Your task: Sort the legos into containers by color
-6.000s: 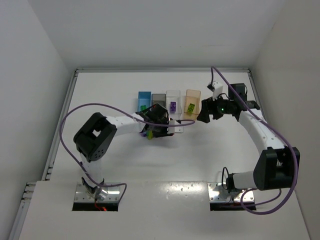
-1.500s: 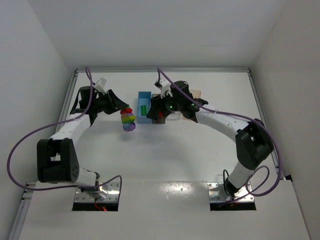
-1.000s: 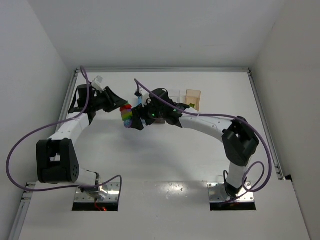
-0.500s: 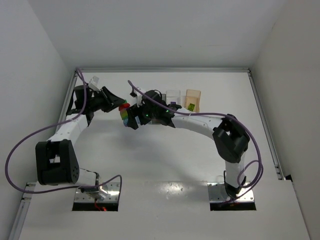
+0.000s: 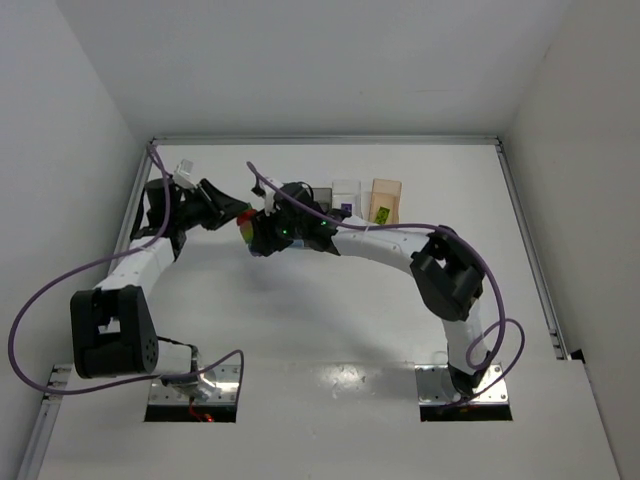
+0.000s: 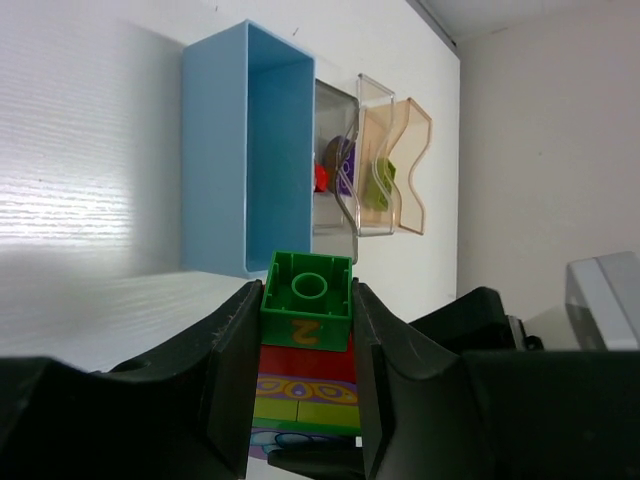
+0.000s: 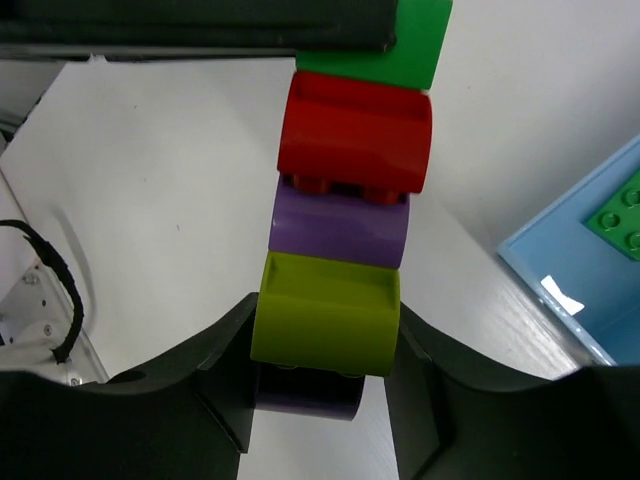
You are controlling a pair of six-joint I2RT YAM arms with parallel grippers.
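Note:
A lego stack [image 5: 246, 228] hangs in the air between both grippers, left of the containers. From the left wrist it shows a green brick [image 6: 307, 299] over red, patterned purple and lime layers, and my left gripper [image 6: 306, 330] is shut on its upper end. In the right wrist view the stack runs green, red [image 7: 355, 130], purple, lime [image 7: 325, 315] and dark purple. My right gripper [image 7: 322, 350] is closing on the lime and dark purple bricks, its fingers on both sides. The blue bin [image 6: 245, 150] holds a green lego [image 7: 620, 215].
The grey bin [image 6: 333, 235], clear bin [image 6: 368, 110] and orange bin [image 6: 412, 130] stand in a row right of the blue one, with small bricks inside. My right arm [image 5: 380, 240] stretches across in front of the bins. White walls enclose the table.
My right gripper has moved left from the bins to the stack and is closing round its lower bricks. My left gripper has kept its hold and moved well to the left and up.

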